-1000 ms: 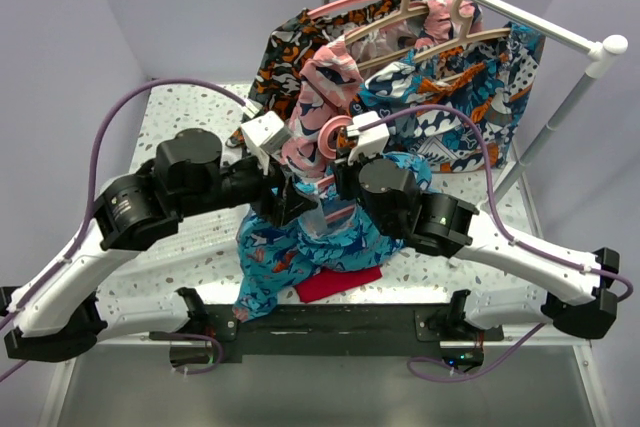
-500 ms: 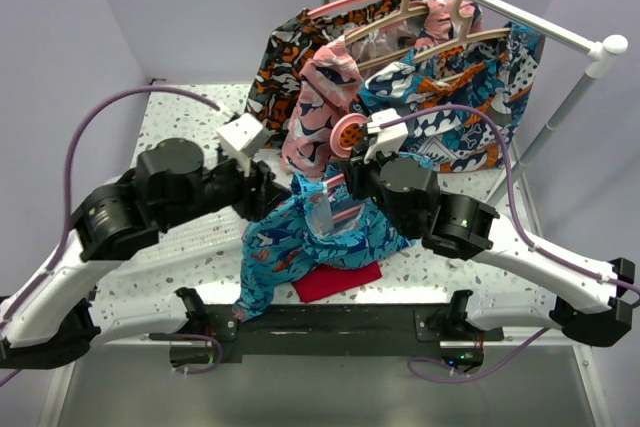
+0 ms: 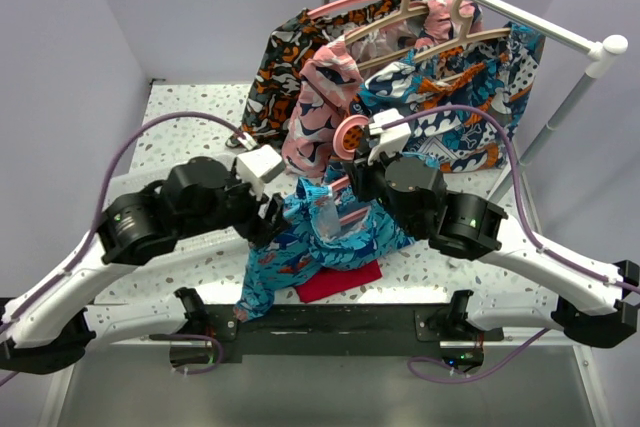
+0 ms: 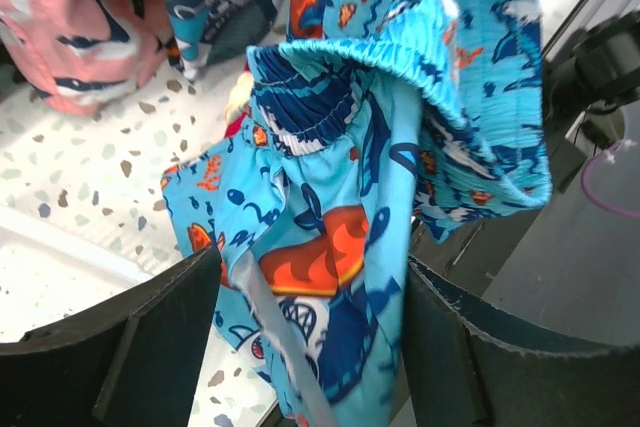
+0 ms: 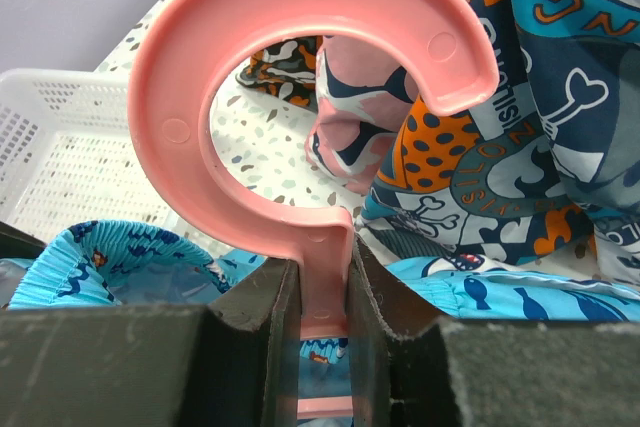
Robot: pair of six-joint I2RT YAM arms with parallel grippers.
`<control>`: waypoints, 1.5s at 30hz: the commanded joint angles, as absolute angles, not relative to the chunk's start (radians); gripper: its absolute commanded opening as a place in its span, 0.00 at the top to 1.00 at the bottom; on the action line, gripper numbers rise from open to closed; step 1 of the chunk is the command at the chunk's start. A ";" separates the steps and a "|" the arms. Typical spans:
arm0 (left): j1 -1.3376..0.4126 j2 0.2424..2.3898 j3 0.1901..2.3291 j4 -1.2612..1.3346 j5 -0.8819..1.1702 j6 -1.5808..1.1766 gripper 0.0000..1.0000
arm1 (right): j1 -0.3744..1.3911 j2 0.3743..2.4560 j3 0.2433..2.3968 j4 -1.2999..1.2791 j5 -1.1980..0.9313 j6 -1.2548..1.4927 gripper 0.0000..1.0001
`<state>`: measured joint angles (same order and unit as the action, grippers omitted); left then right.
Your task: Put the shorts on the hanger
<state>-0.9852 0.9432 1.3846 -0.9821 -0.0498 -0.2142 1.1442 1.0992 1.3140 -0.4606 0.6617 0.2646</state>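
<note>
**Right arm.** The right gripper (image 5: 322,297) has its jaws clamped on the stem of the hanger (image 5: 190,67), just below the curved hook. The hook stands clear above the fingertips.

**Left arm.** The left gripper (image 4: 310,317) has its jaws set wide apart. A fold of the shorts (image 4: 340,177) hangs between the two fingers (image 4: 150,337), with the gathered waistband beyond their tips. Whether the pads touch the fabric cannot be told.

**Workpiece location.** The shorts are bunched between the two grippers, at the middle of the table (image 3: 190,117) toward its near edge. Their upper part is raised around the lower part of the hanger. Their lower end trails down to the near left, beside the red cloth (image 3: 340,282).

**Surroundings.** On the far side, patterned garments (image 3: 450,117) hang from plastic hangers (image 3: 440,7) on the rail (image 3: 500,7).
</note>
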 commanded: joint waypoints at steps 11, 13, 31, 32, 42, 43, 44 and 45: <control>-0.989 0.916 1.192 -0.741 0.003 -0.210 1.00 | 1.140 1.095 1.365 -0.442 0.644 0.261 1.00; -0.989 0.882 1.145 -0.674 -0.034 -0.222 1.00 | 1.141 1.091 1.364 -0.456 0.644 0.258 0.89; -0.988 0.857 1.144 -0.652 -0.143 -0.239 1.00 | 1.270 1.061 1.305 -0.499 0.331 0.235 0.46; -0.989 0.859 1.146 -0.650 -0.138 -0.238 1.00 | 1.296 1.104 1.311 -0.491 0.363 0.230 0.46; -0.988 0.854 1.177 -0.681 -0.104 -0.224 1.00 | 1.396 1.272 1.401 -0.517 0.690 0.248 0.53; -0.989 0.850 1.178 -0.686 -0.101 -0.221 1.00 | 1.396 1.270 1.404 -0.523 0.716 0.261 0.59; -0.988 0.847 1.178 -0.692 -0.103 -0.213 1.00 | 1.396 1.264 1.408 -0.543 0.771 0.271 0.80; -0.988 0.845 1.177 -0.698 -0.101 -0.210 1.00 | 1.396 1.237 1.411 -0.546 0.802 0.278 0.88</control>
<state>-0.9901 0.8745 1.1202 -0.7578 -0.1108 -0.2249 1.3956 1.3022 1.3388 -0.5396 0.6147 0.2443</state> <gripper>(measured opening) 0.117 0.279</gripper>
